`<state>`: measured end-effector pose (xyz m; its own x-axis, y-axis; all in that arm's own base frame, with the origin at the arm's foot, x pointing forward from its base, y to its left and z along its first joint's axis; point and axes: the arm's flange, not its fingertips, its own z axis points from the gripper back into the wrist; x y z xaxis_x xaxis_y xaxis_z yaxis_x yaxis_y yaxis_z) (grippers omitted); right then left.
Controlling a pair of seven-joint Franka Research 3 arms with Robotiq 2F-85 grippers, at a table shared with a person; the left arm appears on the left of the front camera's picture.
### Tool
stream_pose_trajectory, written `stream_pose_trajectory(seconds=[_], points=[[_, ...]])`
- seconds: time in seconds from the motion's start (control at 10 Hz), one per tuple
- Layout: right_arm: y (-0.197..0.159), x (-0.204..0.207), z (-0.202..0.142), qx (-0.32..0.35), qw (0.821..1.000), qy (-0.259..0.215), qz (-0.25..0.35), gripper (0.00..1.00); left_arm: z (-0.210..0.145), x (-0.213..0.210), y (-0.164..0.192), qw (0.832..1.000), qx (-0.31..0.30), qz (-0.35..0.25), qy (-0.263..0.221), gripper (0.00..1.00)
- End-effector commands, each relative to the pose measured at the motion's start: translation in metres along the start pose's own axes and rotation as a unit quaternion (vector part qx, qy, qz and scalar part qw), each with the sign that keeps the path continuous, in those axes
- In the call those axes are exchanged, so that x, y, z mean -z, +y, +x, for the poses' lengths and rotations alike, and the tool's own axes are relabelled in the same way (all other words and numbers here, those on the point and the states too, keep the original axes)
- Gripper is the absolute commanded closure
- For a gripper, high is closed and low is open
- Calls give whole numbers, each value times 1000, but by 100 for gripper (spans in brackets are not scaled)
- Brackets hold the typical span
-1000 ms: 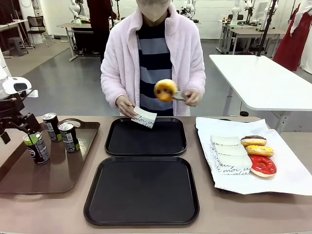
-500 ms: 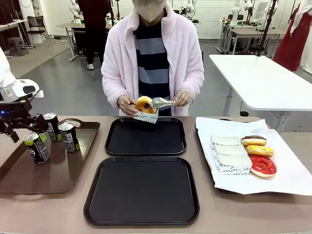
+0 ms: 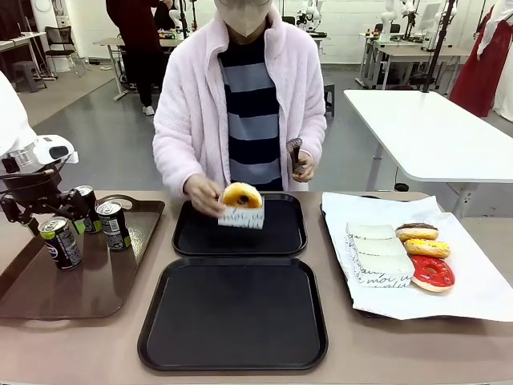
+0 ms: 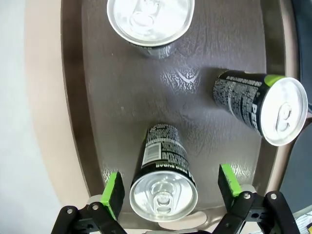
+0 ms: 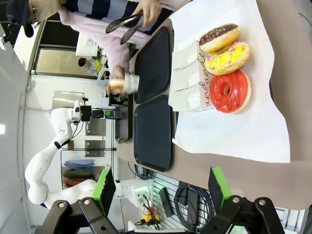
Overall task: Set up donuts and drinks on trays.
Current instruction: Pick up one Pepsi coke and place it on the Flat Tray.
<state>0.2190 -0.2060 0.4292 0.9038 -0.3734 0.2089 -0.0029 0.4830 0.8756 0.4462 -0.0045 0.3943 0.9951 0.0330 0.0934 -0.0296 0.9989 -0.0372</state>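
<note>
Glossy brown tray (image 3: 96,281) holds the three drinks (image 3: 112,224), none yet on the black trays (image 3: 232,317); the left gripper (image 4: 170,187) hangs with pads (image 4: 113,192) spread either side of one can (image 4: 161,156), clear of it; closing off-centre could topple it into its neighbours. Right gripper (image 5: 158,187) gapes empty, well above the donuts (image 5: 226,58); carrying a can across could strike the person's hand (image 3: 204,195) holding a sleeved donut (image 3: 241,196) over the far tray (image 3: 276,241).

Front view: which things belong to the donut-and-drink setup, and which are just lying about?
Job: sleeved donut in the person's hand; three donuts on the white paper; three cans; near black tray; far black tray.
Lying about: white side table; chair at the back.
</note>
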Motion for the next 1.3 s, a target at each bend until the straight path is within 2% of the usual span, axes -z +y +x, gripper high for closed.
stream_pose_trajectory(seconds=[0.0, 0.1, 0.2, 0.3, 0.5, 0.6, 0.8, 1.1, 1.2], points=[[-1, 1, 3, -9, 1000, -6, 13, 0, 6, 4, -1, 1000, -10, 16, -10, 0], [-1, 1, 3, -9, 1000, -6, 13, 0, 6, 4, -1, 1000, -2, 14, -15, 48], [-1, 1, 3, -9, 1000, -6, 13, 0, 6, 3, 1, 1000, -1, 19, -16, 58], [-1, 1, 3, -9, 1000, -6, 13, 0, 7, 3, 2, 1000, 2, 21, -12, 100], [-1, 1, 3, -9, 1000, -6, 13, 0, 6, 4, 3, 1000, 5, 24, -7, 100], [-1, 1, 3, -9, 1000, -6, 13, 0, 7, 4, 4, 1000, 8, 25, -3, 84], [-1, 1, 3, -9, 1000, -6, 13, 0, 3, -4, 3, 1000, 6, 29, 2, 100], [-1, 1, 3, -9, 1000, -6, 13, 0, -7, -40, -3, 1000, 1, 23, 15, 100], [-1, 1, 3, -9, 1000, -6, 13, 0, -17, -64, -10, 999, 0, 27, 36, 45]])
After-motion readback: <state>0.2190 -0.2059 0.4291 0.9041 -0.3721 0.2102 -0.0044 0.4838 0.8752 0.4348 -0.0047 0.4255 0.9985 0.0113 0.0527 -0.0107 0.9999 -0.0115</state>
